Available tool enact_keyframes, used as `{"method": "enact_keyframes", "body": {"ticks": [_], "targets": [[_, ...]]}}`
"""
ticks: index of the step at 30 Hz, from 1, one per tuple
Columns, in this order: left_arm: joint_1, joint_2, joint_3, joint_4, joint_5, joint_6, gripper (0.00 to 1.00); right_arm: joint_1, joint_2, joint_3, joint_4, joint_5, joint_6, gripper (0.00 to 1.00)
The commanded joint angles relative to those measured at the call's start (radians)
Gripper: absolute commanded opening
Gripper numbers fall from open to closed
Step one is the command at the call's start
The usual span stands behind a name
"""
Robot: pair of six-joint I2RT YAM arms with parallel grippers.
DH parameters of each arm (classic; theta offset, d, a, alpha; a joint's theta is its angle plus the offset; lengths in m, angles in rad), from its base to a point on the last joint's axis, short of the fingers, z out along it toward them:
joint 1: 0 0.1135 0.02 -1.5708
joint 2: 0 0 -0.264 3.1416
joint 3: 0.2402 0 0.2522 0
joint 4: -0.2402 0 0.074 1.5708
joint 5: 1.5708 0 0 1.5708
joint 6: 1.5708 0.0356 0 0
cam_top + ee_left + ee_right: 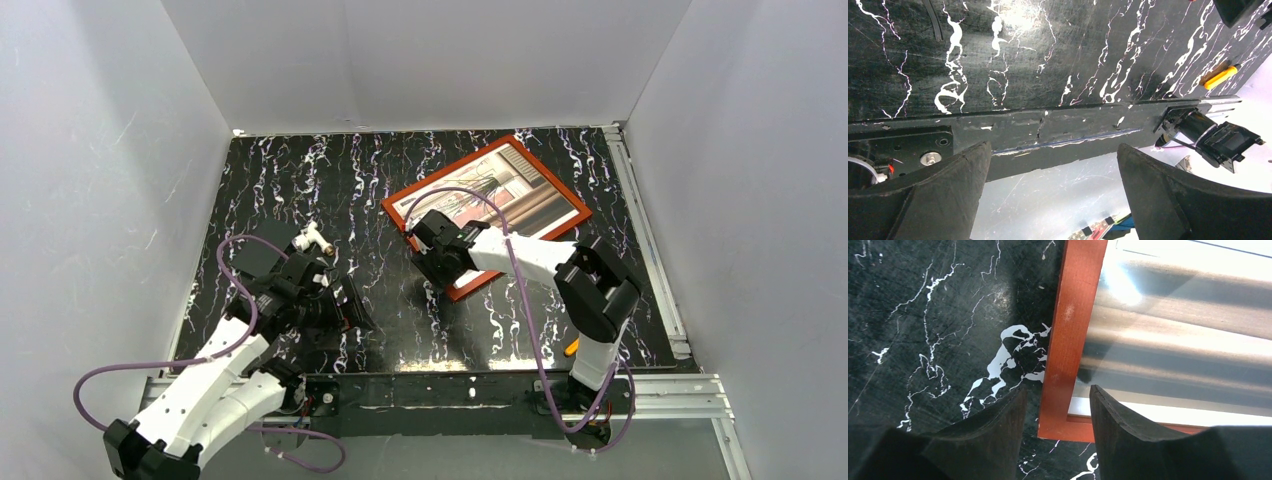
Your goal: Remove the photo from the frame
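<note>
Right gripper point(1057, 390) narrowly parted astride frame point(1073, 315) rail, no hold yet; photo point(1173, 330) looks glossy, stiff, light. Left gripper point(1053, 147) wide, empty.

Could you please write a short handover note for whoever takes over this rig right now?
The left pincer is open and empty, well above the near part of the table, away from the job's things.
The right pincer is open, its fingers straddling one side rail of the frame near a corner, not visibly clamped.
The photo sits inside the frame, which lies flat on the table's far right part.
Done: the right arm is placed at the frame.
Left: grip the frame, free the photo and lift it out.
</note>
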Motion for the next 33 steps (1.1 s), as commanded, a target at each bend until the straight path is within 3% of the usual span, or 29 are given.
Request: {"method": "enact_keyframes", "body": {"ticks": [1, 11, 20, 24, 29, 33], "targets": [[-0.003, 0.022, 0.032, -0.092, -0.019, -0.004, 1.00, 0.026, 0.011, 0.029, 0.026, 0.056, -0.016, 0.54], [-0.002, 0.081, 0.082, -0.071, -0.023, -0.003, 1.00, 0.068, 0.046, 0.002, 0.044, 0.133, 0.011, 0.40], [0.015, 0.109, 0.097, -0.017, 0.014, -0.036, 1.00, 0.074, 0.049, -0.034, 0.082, 0.169, 0.030, 0.40], [0.022, 0.115, 0.082, 0.013, 0.030, -0.061, 1.00, 0.076, 0.048, -0.033, 0.081, 0.183, 0.031, 0.29], [0.070, 0.125, 0.051, 0.082, 0.081, -0.112, 1.00, 0.077, -0.015, -0.026, 0.055, 0.155, 0.039, 0.01], [0.151, 0.152, -0.013, 0.240, 0.174, -0.192, 1.00, 0.078, -0.097, -0.004, -0.005, 0.061, 0.045, 0.01]]}}
